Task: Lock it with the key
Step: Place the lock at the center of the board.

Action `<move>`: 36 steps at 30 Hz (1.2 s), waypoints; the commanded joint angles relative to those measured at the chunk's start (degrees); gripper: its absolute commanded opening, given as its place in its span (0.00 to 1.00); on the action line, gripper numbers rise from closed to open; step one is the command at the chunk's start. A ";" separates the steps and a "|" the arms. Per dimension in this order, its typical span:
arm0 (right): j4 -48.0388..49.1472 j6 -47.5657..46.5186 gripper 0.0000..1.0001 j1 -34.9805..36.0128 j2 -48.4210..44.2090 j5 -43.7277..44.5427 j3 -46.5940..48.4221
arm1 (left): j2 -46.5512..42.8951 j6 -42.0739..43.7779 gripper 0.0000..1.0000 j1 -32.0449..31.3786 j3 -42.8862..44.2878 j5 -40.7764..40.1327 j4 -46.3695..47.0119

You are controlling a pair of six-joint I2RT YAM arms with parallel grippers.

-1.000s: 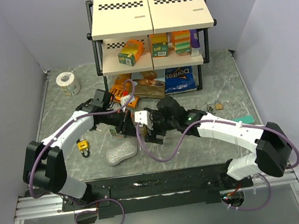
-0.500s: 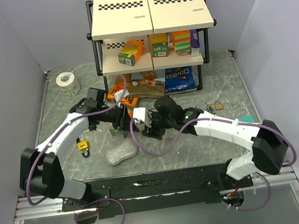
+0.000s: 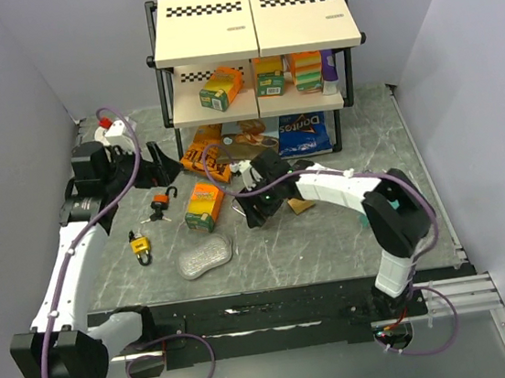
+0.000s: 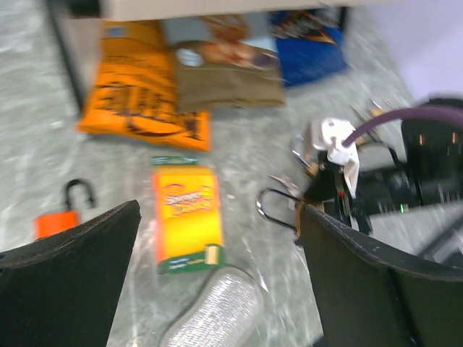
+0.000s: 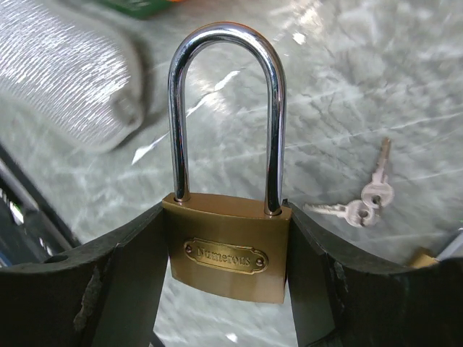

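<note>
A brass padlock [image 5: 228,253] with a long steel shackle stands upright between the fingers of my right gripper [image 5: 226,211], which is shut on its body. The shackle sits down in both holes. In the top view that gripper [image 3: 260,208] is at the table's middle and hides most of the lock. A small bunch of keys [image 5: 362,206] lies on the marble just right of the lock, not held. My left gripper [image 3: 153,164] is open and empty at the far left, well away; its wrist view shows the lock's shackle [image 4: 275,210] past the right finger.
An orange box [image 3: 204,204], a silver mesh pouch [image 3: 204,258], an orange padlock [image 3: 159,203] and a yellow padlock [image 3: 140,247] lie left of centre. A shelf rack [image 3: 261,105] with snack bags beneath stands at the back. A tape roll [image 3: 116,141] is far left.
My left gripper opened and its arm swung back from the middle to the far left. The right gripper closed on the brass padlock and stayed near the centre.
</note>
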 commanded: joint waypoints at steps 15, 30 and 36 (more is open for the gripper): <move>3.12 16.95 0.64 0.31 10.42 10.07 7.84 | 11.32 4.48 0.96 3.86 5.95 -14.36 -11.34; 2.68 17.66 0.94 0.57 11.66 9.38 10.74 | 29.51 13.10 0.99 7.02 10.26 -20.87 -14.60; 3.11 12.13 0.97 0.49 5.33 8.15 8.63 | 37.60 15.74 0.91 6.32 13.68 -22.10 -13.71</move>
